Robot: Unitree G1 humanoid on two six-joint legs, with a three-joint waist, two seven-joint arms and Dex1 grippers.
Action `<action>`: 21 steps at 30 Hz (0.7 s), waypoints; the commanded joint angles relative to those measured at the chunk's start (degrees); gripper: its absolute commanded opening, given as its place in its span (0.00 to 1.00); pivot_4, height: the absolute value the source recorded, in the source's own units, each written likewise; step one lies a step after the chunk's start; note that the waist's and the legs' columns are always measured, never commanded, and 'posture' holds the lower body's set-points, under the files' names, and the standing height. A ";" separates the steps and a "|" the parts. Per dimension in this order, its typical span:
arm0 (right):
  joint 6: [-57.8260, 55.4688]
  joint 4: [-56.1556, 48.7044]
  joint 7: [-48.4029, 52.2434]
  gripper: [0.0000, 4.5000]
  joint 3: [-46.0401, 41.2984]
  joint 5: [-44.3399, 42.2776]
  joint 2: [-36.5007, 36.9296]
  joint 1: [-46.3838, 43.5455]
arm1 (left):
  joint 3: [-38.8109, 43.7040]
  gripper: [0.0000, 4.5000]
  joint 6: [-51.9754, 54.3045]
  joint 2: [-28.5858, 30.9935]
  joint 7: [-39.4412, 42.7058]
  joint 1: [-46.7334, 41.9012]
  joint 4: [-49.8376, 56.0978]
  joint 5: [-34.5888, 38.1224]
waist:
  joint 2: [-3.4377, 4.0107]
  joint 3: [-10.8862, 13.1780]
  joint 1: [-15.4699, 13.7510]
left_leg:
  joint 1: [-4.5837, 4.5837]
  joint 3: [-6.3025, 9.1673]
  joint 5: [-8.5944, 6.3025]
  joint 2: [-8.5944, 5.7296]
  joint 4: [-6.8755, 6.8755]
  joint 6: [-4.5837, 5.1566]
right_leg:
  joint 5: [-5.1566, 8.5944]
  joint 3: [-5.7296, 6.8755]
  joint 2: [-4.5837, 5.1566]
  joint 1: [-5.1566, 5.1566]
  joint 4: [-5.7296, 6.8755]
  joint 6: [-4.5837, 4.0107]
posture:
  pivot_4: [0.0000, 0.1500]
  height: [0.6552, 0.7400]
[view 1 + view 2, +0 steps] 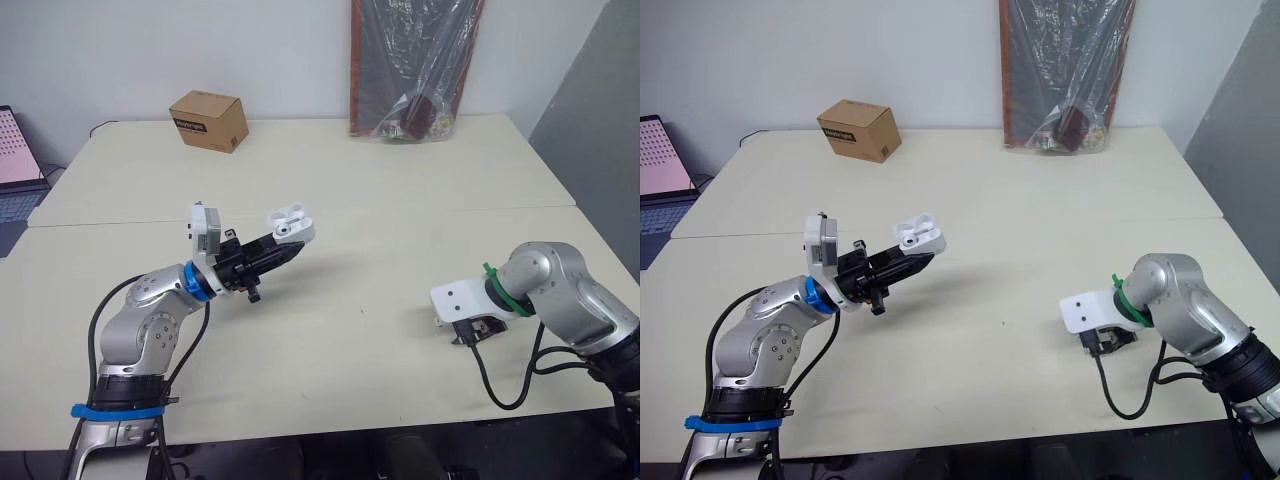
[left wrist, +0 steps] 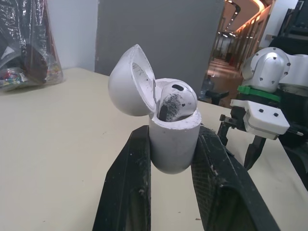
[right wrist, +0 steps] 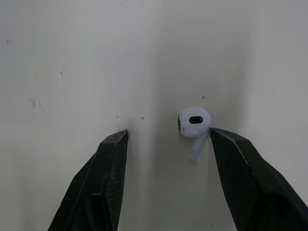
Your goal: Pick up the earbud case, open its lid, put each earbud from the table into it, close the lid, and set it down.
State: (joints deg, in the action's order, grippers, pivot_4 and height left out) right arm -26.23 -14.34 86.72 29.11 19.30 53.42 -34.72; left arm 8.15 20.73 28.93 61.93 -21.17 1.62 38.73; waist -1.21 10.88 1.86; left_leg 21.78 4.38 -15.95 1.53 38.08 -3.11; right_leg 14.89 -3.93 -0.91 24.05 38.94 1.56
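My left gripper (image 1: 283,250) is shut on the white earbud case (image 1: 291,228), held above the table with its lid swung open. The left wrist view has the case body (image 2: 173,142) clamped between both black fingers, one earbud (image 2: 176,99) seated inside and the lid (image 2: 130,81) tipped back. My right gripper (image 3: 168,134) points down at the table on the right side, open. A second white earbud (image 3: 194,125) lies on the table between its fingertips, close against one finger (image 3: 240,163).
A brown cardboard box (image 1: 208,120) stands at the back left of the cream table (image 1: 360,170). A plastic-wrapped bundle (image 1: 415,65) leans on the wall at the back. A laptop (image 1: 15,165) sits at the far left edge.
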 commanded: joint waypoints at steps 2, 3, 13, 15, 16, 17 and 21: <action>-9.21 -2.72 2.13 0.62 4.38 6.62 -1.52 -3.79 | 0.15 0.17 -1.51 -0.63 0.21 -1.09 0.82 -0.16 | 0.00 0.00 0.10 | -0.01 0.00 0.00 0.00 0.00 0.00 | 0.00 0.00 0.00 0.00 0.00 0.00 | 1.00 1.00; -10.75 -2.85 2.40 0.62 5.46 7.72 -1.95 -4.50 | 0.10 0.17 -1.58 -0.80 0.20 -1.01 0.87 -0.26 | 0.00 0.00 0.11 | -0.02 -0.01 0.00 0.01 0.00 0.00 | 0.00 -0.01 -0.01 0.00 0.00 0.00 | 1.00 1.00; -17.79 -2.55 4.38 0.62 10.97 11.34 -3.51 -8.80 | 0.17 0.17 -1.65 -1.66 -0.01 -0.62 1.18 -0.67 | -0.02 -0.01 0.12 | -0.03 0.01 0.01 0.02 0.04 -0.02 | -0.02 0.02 -0.01 -0.02 0.01 -0.02 | 1.00 1.00; -18.82 -2.95 4.69 0.62 11.55 11.15 -3.54 -9.27 | 0.23 0.17 -1.73 -1.69 0.07 -0.46 1.17 -0.73 | -0.02 -0.01 0.12 | -0.03 0.01 0.01 0.02 0.04 -0.02 | -0.02 0.02 -0.01 -0.01 0.01 -0.02 | 1.00 1.00; -19.45 -3.03 4.80 0.62 11.85 11.01 -3.69 -9.60 | 0.27 0.17 -1.74 -1.69 0.08 -0.45 1.13 -0.76 | -0.02 -0.01 0.12 | -0.02 0.00 0.01 0.02 0.04 -0.02 | -0.02 0.02 -0.01 -0.01 0.01 -0.02 | 1.00 1.00; -19.87 -3.09 4.80 0.62 12.13 10.86 -3.72 -9.85 | 0.28 0.17 -1.73 -1.72 0.03 -0.44 1.16 -0.76 | -0.02 -0.01 0.12 | -0.03 0.01 0.01 0.02 0.04 -0.02 | -0.02 0.02 -0.01 -0.01 0.01 -0.02 | 1.00 1.00; -21.23 -3.38 4.73 0.62 13.03 10.38 -3.81 -10.52 | 0.27 0.17 -1.72 -1.66 -0.04 -0.38 1.20 -0.69 | -0.02 -0.01 0.12 | -0.02 0.01 0.01 0.02 0.03 -0.02 | -0.02 0.03 -0.01 -0.01 0.01 -0.02 | 1.00 1.00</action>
State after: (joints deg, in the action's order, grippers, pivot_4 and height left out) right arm -46.62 -16.44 88.74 41.80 29.22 49.78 -44.27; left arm 7.97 19.76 27.31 61.88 -21.41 1.58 37.80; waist -1.23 10.87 1.99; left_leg 21.76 4.40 -15.94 1.55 38.11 -3.13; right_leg 14.88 -3.89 -0.92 24.04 38.94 1.54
